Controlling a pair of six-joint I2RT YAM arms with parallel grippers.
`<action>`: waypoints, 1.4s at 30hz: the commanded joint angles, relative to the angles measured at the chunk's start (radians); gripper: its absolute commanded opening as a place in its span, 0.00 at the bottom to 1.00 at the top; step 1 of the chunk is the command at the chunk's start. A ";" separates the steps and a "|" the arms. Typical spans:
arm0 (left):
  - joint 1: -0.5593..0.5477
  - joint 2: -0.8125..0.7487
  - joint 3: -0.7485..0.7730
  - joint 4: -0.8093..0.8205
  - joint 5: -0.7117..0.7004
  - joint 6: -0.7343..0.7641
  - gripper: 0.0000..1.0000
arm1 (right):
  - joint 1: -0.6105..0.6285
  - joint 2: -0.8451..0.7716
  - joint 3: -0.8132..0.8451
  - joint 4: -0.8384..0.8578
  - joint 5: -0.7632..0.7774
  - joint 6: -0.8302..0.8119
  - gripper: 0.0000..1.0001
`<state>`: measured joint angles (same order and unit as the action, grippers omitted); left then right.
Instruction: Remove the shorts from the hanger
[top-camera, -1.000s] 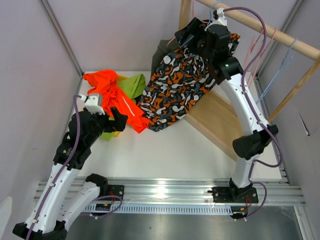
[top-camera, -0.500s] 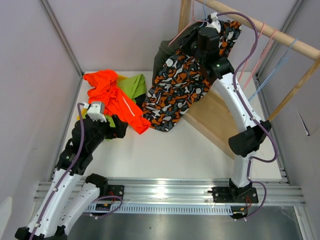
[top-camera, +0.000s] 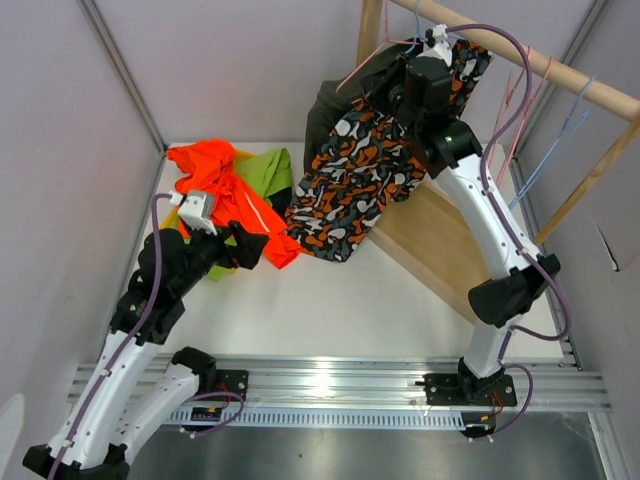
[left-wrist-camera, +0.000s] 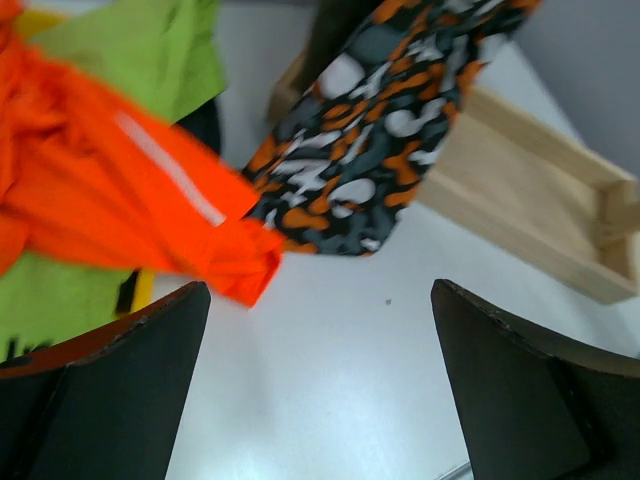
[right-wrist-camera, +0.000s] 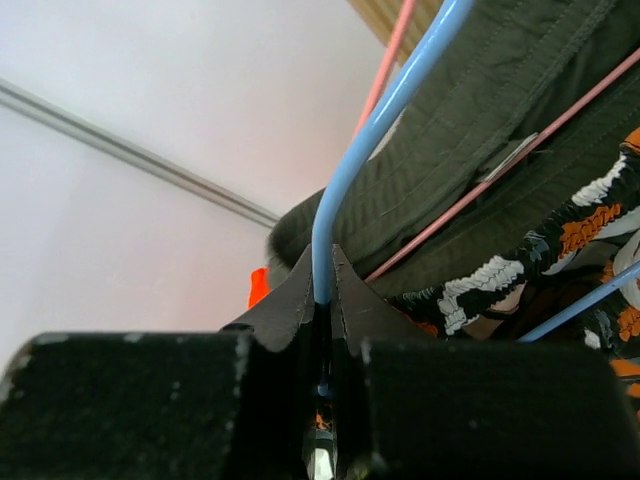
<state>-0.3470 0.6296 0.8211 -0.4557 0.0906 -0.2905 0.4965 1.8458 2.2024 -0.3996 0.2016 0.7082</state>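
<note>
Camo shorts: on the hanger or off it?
On. The camouflage shorts hang from up at the wooden rail; the right gripper pinches the blue hanger, whose wire crosses their waistband.

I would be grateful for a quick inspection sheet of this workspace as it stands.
Surface: white table, cloth heaped far left.
Job's things: camouflage shorts hang by the rail, dark olive shorts behind; orange shorts and lime green shorts lie heaped.
Clutter: nothing seen.
Grippers: left gripper open over the table; right gripper shut on the blue hanger.
Cables: purple cables run along both arms.
Surroundings: wooden rail, spare hangers, grey walls.
</note>
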 joint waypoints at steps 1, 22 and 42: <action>-0.059 0.054 0.107 0.254 0.214 -0.019 0.99 | 0.011 -0.151 -0.036 0.064 -0.007 0.017 0.00; -0.268 0.703 0.417 0.842 0.434 0.016 0.30 | 0.079 -0.504 -0.389 0.044 -0.177 0.323 0.00; -0.477 -0.290 -0.174 0.494 0.098 -0.061 0.00 | -0.076 -0.507 -0.372 0.010 -0.180 0.316 0.00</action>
<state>-0.8150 0.4381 0.6693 0.0898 0.2440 -0.3099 0.4873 1.3685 1.8027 -0.4465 -0.0639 1.1023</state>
